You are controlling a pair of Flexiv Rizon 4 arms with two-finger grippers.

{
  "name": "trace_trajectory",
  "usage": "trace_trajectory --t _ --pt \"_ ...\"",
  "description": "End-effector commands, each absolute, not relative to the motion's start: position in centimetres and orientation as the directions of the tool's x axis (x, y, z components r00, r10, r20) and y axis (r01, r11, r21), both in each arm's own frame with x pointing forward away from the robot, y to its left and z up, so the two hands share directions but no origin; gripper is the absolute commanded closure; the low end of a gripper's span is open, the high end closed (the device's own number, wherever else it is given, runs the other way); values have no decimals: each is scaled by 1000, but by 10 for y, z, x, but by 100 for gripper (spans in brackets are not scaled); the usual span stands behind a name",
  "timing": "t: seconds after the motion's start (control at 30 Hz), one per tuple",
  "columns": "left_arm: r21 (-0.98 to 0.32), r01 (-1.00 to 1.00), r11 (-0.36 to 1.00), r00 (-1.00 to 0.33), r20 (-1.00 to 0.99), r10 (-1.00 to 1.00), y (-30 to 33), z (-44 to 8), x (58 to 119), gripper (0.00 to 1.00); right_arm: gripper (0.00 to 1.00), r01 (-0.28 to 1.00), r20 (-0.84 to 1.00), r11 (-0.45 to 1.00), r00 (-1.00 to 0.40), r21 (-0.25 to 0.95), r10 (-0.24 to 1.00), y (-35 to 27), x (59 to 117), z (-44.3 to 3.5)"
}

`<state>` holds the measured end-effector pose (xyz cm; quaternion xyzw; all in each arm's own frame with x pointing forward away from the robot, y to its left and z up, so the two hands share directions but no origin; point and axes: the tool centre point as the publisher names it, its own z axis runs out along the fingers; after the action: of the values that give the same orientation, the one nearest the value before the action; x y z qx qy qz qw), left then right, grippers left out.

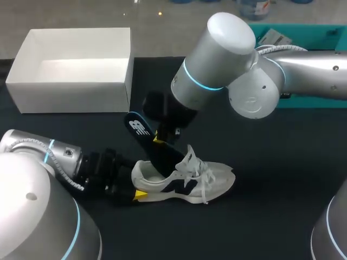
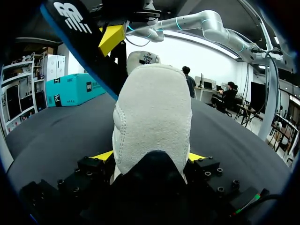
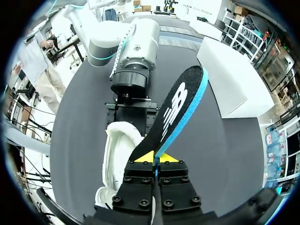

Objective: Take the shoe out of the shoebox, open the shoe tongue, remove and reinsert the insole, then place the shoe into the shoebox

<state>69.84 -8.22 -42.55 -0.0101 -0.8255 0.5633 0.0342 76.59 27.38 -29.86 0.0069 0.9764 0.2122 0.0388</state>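
Two smooth silver-grey cylindrical arms: the right arm point(image 1: 227, 59) at three o'clock, a glowing cyan ring point(image 1: 198, 82) round its joint; the left arm point(image 1: 32, 162) at eight o'clock, ribbed white cable conduit point(image 1: 60, 169) alongside. The black blocky left gripper point(image 2: 151, 157) and right gripper point(image 3: 156, 158) carry small screws point(image 3: 126, 179) and yellow tips; a thin cable point(image 2: 248, 202), green-tagged I think, trails beside the left one.

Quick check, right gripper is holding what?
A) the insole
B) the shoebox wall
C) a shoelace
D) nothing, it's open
A: the right gripper's yellow tips are pinched together on the insole, which slants up out of the shoe.
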Motion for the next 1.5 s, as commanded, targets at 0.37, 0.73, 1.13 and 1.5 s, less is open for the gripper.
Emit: trace_trajectory --t 0.37,0.73,1.13,1.5 --pt "-930 -22 366 -998 45 54 -83 -429 698 100 100 -4 -74 909 -997 416 30 273 765 -299" --pt "-930 -22 366 -998 45 54 -83 -429 698 100 100 1 -86 849 -995 528 55 263 770 -281" --pt "-930 -22 366 -998 45 54 -83 -429 698 100 100 35 -46 685 -994 728 101 228 776 -200" --pt "-930 -22 366 -998 45 54 -83 -429 698 100 100 38 -35 651 -995 758 98 187 779 -139"
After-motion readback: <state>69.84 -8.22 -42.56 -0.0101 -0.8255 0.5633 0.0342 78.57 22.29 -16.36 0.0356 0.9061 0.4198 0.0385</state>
